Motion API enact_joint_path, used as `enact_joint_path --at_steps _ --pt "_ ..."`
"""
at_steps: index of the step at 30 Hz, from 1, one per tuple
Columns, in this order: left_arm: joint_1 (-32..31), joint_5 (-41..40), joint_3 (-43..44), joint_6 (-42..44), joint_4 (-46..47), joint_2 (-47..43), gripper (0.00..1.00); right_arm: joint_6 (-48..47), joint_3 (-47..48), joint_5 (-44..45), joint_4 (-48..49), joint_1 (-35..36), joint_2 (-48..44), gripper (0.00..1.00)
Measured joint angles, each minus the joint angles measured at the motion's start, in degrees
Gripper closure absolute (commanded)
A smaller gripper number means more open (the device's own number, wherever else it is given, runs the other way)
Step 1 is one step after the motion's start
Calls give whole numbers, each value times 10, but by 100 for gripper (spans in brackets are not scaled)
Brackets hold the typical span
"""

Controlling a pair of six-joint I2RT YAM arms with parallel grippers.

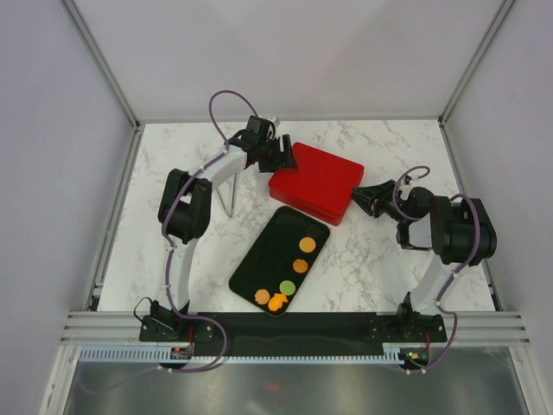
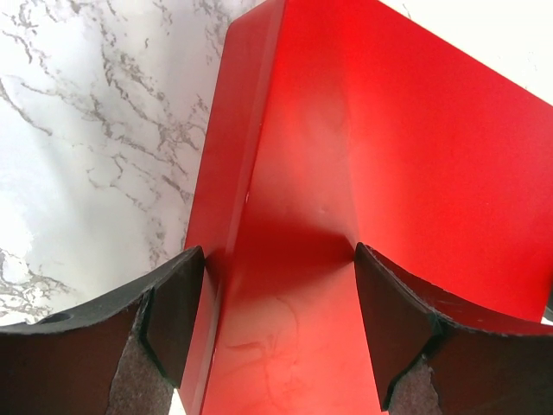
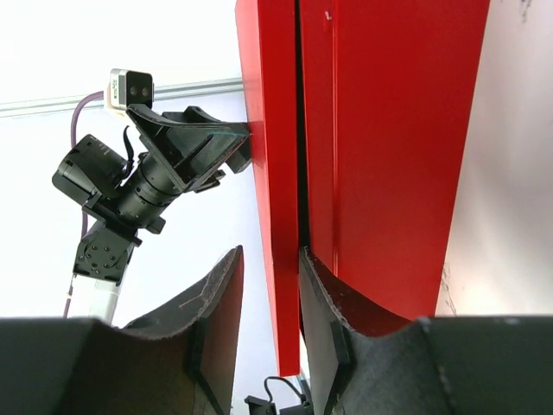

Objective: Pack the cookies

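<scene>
Several cookies [image 1: 300, 266], orange with one green [image 1: 288, 287], lie on a black tray [image 1: 259, 259] near the table's middle. Behind it sits a red box [image 1: 315, 181] [image 2: 389, 130]. My left gripper [image 1: 285, 157] [image 2: 278, 320] is open wide, its fingers [image 2: 168, 311] astride the box's far left corner; whether they touch it I cannot tell. My right gripper [image 1: 359, 197] [image 3: 270, 252] is at the box's right end, open. One finger sits in the gap under the slightly raised lid [image 3: 276, 173]. The other stands outside, clear of it.
A thin metal stand [image 1: 231, 194] rises left of the box, beside the left arm [image 3: 147, 186]. White enclosure walls ring the marble table [image 1: 371, 268]. The tray lies diagonally between the two arm bases.
</scene>
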Motion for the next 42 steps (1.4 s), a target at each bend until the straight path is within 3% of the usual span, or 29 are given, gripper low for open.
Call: enact_joint_path --at_steps 10,15,21,30,42 --pt "-13 -12 7 21 -5 0 23 -40 -24 0 -53 -30 -30 45" --pt "-17 -19 10 34 -7 0 23 -122 3 25 -198 -30 -101 35" --pt "-23 -29 20 55 -22 0 23 -210 107 81 -359 -30 -127 28" --pt "-28 -34 31 82 -38 0 23 -285 211 162 -501 16 -92 24" --pt "-33 -31 43 118 -62 0 22 -306 252 205 -550 59 -46 27"
